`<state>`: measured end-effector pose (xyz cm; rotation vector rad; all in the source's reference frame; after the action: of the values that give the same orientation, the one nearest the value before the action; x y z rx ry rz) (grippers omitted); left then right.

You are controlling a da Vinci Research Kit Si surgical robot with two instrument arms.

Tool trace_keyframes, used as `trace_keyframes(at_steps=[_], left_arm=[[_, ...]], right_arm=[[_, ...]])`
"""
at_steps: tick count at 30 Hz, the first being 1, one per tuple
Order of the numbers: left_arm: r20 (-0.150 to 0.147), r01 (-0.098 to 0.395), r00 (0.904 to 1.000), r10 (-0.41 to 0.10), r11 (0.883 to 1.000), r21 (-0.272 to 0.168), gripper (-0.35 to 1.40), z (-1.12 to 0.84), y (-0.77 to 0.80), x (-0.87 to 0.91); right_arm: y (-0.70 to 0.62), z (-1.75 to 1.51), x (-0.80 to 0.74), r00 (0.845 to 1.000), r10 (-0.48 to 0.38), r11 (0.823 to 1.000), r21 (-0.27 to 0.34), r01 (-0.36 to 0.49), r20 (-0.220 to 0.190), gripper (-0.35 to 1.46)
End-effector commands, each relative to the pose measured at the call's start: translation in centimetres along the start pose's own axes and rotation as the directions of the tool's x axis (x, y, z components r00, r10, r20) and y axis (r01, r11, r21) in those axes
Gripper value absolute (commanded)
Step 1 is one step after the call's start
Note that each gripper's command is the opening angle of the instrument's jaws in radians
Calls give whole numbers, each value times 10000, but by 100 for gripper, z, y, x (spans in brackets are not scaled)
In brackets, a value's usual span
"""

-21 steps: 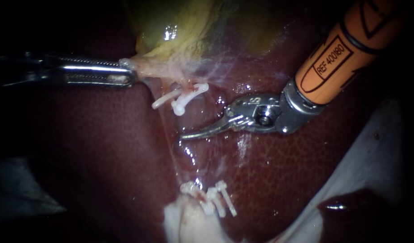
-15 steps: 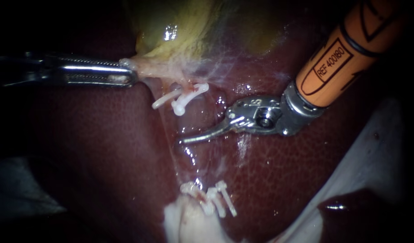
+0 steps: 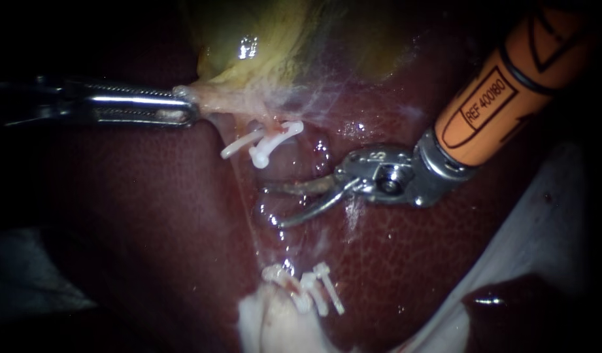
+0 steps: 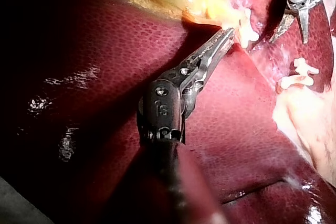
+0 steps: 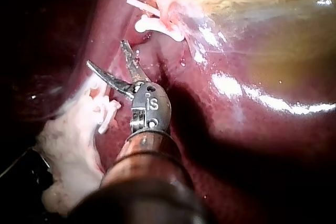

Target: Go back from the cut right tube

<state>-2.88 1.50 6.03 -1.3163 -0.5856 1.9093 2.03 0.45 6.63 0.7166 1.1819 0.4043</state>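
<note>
**Right instrument**: end effector open, blades parted in a narrow V and holding nothing. It is the nearer of the two instruments to the tube.

**Cut right tube**: just ahead of the blade tips, its line running across them. Upper clips lie off one blade, lower clips off the other.

**Retreat, as judged:** straight back along its own shaft, away from the tube.

**Left instrument**: end effector closed on gallbladder tissue, off to the side.

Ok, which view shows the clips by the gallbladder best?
The endoscope view: the clips lie unobstructed below the gallbladder. The left wrist view crowds them against the left instrument; the right wrist view shows them ahead of the right instrument, partly merging into pale tissue.
</note>
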Motion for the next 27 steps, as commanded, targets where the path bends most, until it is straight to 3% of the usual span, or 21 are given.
trace_keyframes(at_steps=[1,4,8,14,15,18,27], left_arm=[[1,-3,10000,3,10000,-12,-35,0,-1,0],[3,-5,10000,5,10000,-17,-35,0,-2,0],[3,-5,10000,5,10000,-18,-35,0,-2,0],[3,-6,10000,6,10000,-19,-35,0,-2,0],[3,-7,10000,7,10000,-20,-35,0,-2,0],[3,-9,10000,9,10000,-18,-35,0,-3,-1],[-12,-56,10000,56,10000,28,-35,9,-8,-9]], right_arm=[[-5,-4,2,9996,-285,9994,-210,287,82,145],[-17,-23,9,9890,-1185,9882,-872,1261,883,145],[-29,-52,23,9503,-2018,9605,-1421,2394,2370,145],[-47,-86,23,9146,-2089,9411,-1833,2843,3463,145],[-50,-90,22,9017,-2113,9342,-1933,2998,3773,145],[-54,-98,20,8858,-2033,9256,-2132,3128,4171,145],[-56,-107,23,8778,-1886,9041,-2711,3302,4404,145]])
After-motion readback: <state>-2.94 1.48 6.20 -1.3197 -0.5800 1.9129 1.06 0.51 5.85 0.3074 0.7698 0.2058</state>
